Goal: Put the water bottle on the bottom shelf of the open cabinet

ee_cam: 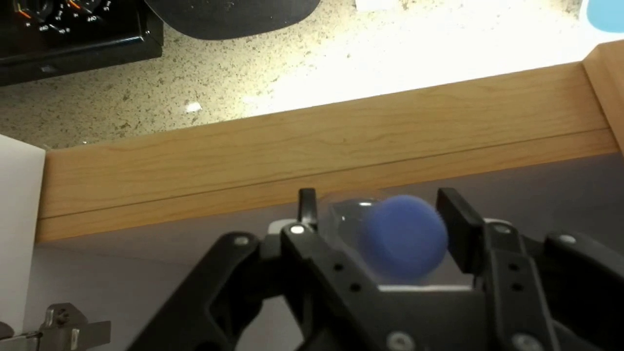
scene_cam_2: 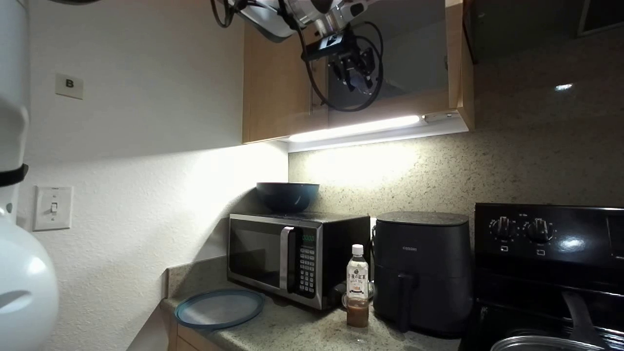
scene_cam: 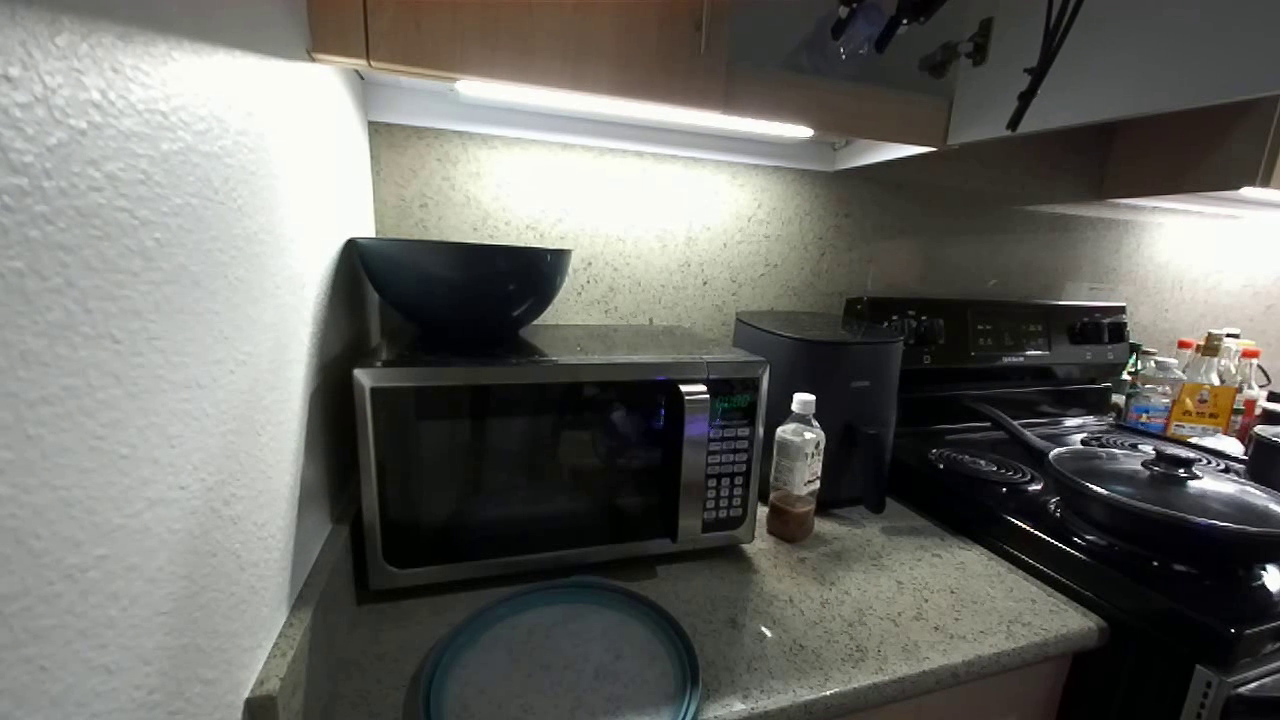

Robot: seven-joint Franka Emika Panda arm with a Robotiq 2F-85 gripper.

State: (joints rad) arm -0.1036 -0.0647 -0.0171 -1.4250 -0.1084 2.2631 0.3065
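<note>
The claw (ee_cam: 378, 207) is spread part way, with its two black fingers (ee_cam: 460, 226) on both sides of the water bottle (ee_cam: 385, 229). It is letting go of that bottle, which is clear and has a blue cap. They are up high, at the opening of the cabinet (scene_cam_2: 414, 101). It is hard to tell if the bottle touches anything underneath. A brown-bottomed bottle (scene_cam: 797, 465) stands on the counter (scene_cam: 940, 580).
</note>
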